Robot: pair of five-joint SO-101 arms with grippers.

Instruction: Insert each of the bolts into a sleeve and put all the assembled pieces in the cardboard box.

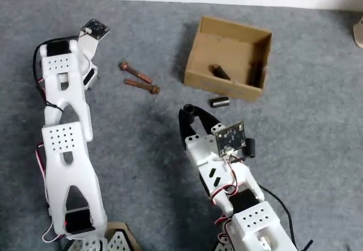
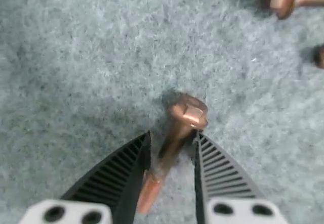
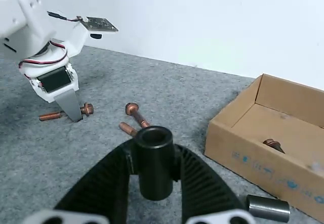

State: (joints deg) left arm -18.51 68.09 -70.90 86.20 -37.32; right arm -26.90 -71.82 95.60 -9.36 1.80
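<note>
My left gripper (image 2: 172, 137) is down at the grey carpet, open, its fingers on either side of a copper bolt (image 2: 185, 115) that lies on the carpet. Two more bolts (image 1: 135, 72) (image 1: 142, 85) lie side by side between that arm and the cardboard box (image 1: 195, 64). My right gripper (image 3: 153, 158) is shut on a black sleeve (image 3: 152, 186), held above the carpet in front of the box (image 3: 263, 168). Another dark sleeve (image 1: 219, 101) lies loose just outside the box's near wall. Inside the box rests a sleeve with a bolt head (image 3: 272, 144) showing.
The carpet covers the whole table. A white wall (image 3: 212, 21) rises behind its far edge. The left arm (image 1: 65, 126) stretches along the left side. Bare carpet lies between the two arms and to the right of the box.
</note>
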